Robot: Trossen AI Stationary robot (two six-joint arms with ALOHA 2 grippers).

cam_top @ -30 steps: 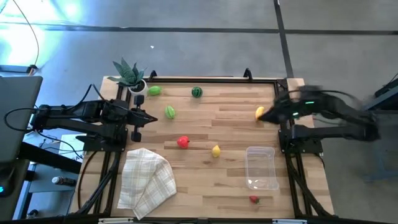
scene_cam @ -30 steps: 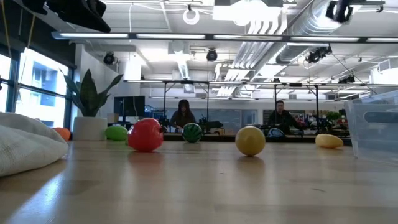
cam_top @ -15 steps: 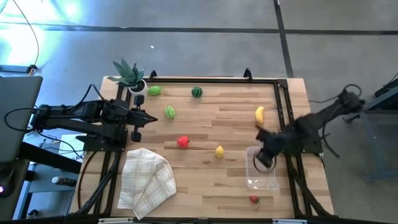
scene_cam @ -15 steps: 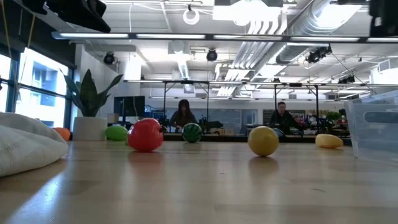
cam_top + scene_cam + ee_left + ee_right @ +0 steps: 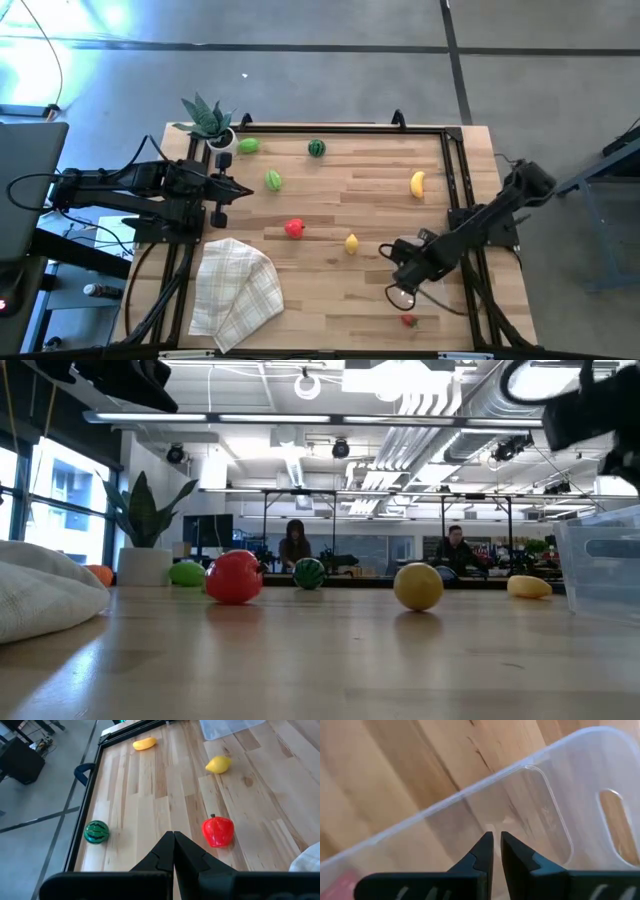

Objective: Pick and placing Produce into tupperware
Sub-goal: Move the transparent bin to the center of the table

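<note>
The clear tupperware (image 5: 433,293) stands on the table's right side, half hidden under my right arm. My right gripper (image 5: 494,842) is shut, points down and hangs above the tub's rim (image 5: 470,795) near its far left corner, touching nothing. The produce lies loose on the wood: a yellow lemon (image 5: 351,243), a red piece (image 5: 294,229), a yellow banana (image 5: 417,183), a dark green melon (image 5: 316,148), two light green pieces (image 5: 273,180) (image 5: 249,146) and a small red piece (image 5: 408,320). My left gripper (image 5: 247,190) waits shut at the left.
A checked beige cloth (image 5: 235,288) lies bunched at the near left. A spiky green plant in a white pot (image 5: 212,125) stands at the far left corner. A black frame (image 5: 345,128) runs along the table's far edge. Bare wood lies between the lemon and the tub.
My right gripper has swung from beside the banana toward the table's near edge and down, tipping from slanted to pointing straight down, and now hangs over the tub. The lemon has rolled a little toward the right. My left arm has kept still.
</note>
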